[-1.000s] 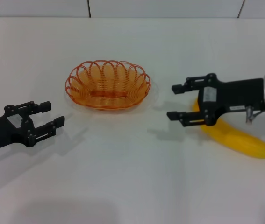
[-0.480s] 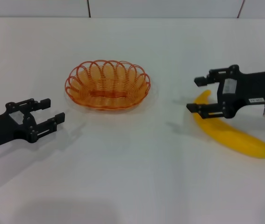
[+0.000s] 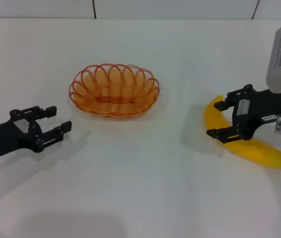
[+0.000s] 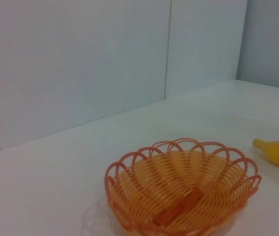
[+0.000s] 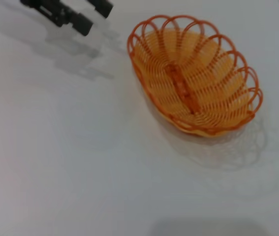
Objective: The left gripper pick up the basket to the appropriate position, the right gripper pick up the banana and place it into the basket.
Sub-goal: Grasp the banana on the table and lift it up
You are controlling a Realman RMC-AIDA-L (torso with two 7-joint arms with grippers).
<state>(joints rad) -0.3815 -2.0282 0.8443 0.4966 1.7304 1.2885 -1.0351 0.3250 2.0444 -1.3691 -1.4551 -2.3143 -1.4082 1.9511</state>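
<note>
Above banana (image 3: 244,141): right gripper (image 3: 220,119) fingers apart; white label, text unreadable.

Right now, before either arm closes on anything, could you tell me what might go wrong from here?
1. The right tool is open and above the banana near one pointed end; gripped there, the long fruit may well pivot or slip.
2. The left tool, open, is apart from the basket, whose thin looped rim gives little to grip.
3. The basket is shallow and barely as wide as the banana, so it could roll out.
</note>
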